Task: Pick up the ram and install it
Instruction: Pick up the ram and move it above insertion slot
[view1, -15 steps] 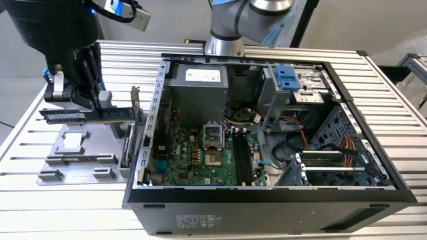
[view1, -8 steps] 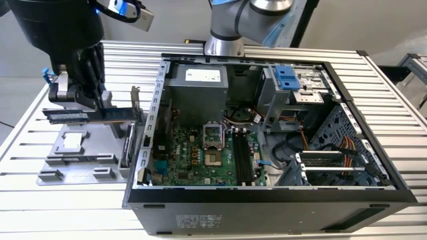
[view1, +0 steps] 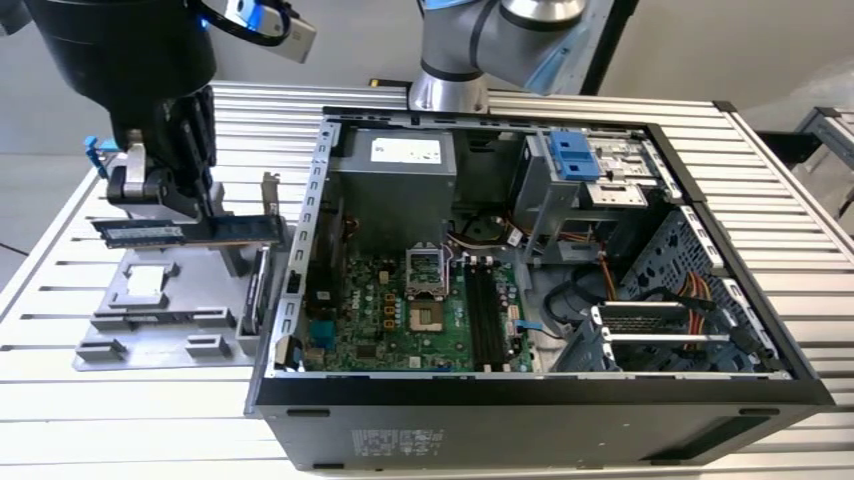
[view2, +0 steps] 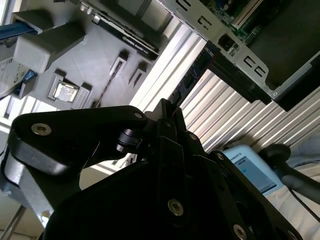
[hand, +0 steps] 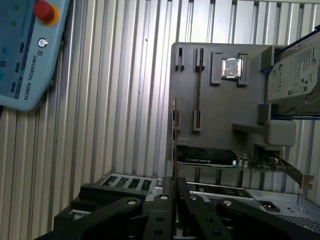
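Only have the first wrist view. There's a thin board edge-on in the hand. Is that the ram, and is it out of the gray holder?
Observer: Yes. In the exterior view the hand is shut on the ram. The ram hangs level above the gray holder and looks clear of it.
Operator: Where's the case from there?
Observer: The case lies open to the exterior view's right of the holder, with the motherboard facing up.
Operator: Slots free?
Observer: The long black memory slots beside the processor socket show no stick standing in them, as far as I can tell.
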